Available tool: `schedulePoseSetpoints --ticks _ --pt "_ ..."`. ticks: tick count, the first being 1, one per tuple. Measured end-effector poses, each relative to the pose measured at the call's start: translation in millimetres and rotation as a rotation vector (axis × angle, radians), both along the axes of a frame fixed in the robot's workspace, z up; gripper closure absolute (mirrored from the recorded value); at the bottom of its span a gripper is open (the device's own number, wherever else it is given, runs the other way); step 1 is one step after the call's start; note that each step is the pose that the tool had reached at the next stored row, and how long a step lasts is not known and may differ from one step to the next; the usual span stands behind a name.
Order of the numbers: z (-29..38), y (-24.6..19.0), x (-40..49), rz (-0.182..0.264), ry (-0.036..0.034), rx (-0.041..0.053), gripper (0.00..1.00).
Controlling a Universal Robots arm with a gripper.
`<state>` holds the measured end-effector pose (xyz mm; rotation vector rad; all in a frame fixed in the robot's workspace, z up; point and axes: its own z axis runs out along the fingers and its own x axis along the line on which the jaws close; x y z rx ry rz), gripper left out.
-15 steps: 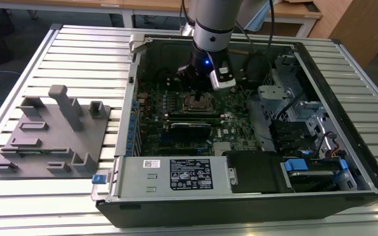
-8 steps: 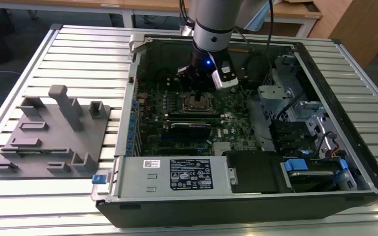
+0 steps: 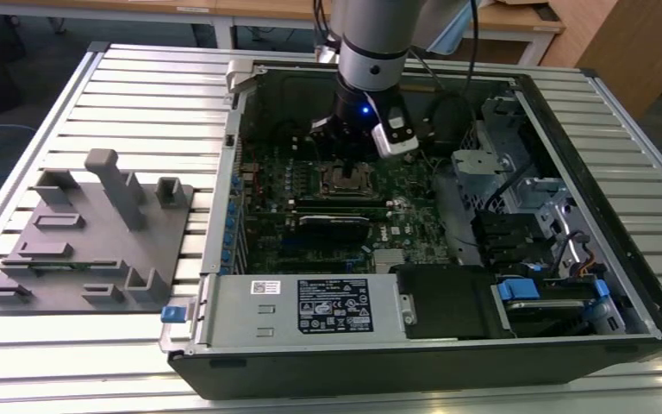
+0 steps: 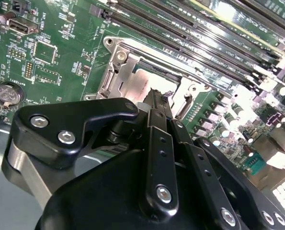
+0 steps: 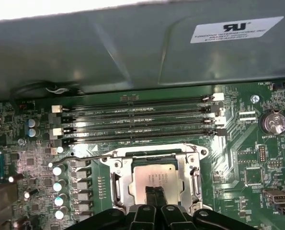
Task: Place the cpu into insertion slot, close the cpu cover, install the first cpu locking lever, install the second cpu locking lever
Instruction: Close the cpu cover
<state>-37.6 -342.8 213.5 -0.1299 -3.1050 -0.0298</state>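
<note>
The cpu (image 5: pixel 154 176), a dull silver square, lies in the insertion slot (image 5: pixel 114 184) on the green board. The shiny cpu cover (image 5: pixel 154 159) lies flat around it as a frame, with the chip showing through its window. A thin wire locking lever (image 5: pixel 89 157) runs along one side of the socket and sticks out past its corner. My gripper (image 5: pixel 154 194) is shut with nothing between its fingers, and the tips are right over the chip's top. In the second wrist view the gripper (image 4: pixel 155 98) points at the cpu (image 4: pixel 143 82) inside the cover (image 4: pixel 117 61). In the exterior view the gripper (image 3: pixel 348 162) hangs just above the socket (image 3: pixel 348 179).
Several long black memory slots (image 5: pixel 137 120) run beside the socket, with the case's grey wall (image 5: pixel 132 52) behind them. In the exterior view a power supply (image 3: pixel 308 304) and drive cage (image 3: pixel 538 207) crowd the open case. A grey fixture block (image 3: pixel 90 233) stands on the slatted table at the exterior view's left.
</note>
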Motion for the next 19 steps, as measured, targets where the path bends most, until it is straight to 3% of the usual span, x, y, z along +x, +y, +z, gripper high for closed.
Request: schedulePoseSetpoints --ticks 7,12,13,19 --pt "-1.7 0.0 -0.1 0.075 -0.0098 0.0024 0.9" --pt "-3.3 0.0 -0.3 0.102 -0.0357 0.0019 0.9" --pt "-3.4 0.1 -0.8 0.103 -0.038 0.0019 0.9" --pt "-4.1 0.0 -5.4 0.104 -0.0401 0.0017 0.9"
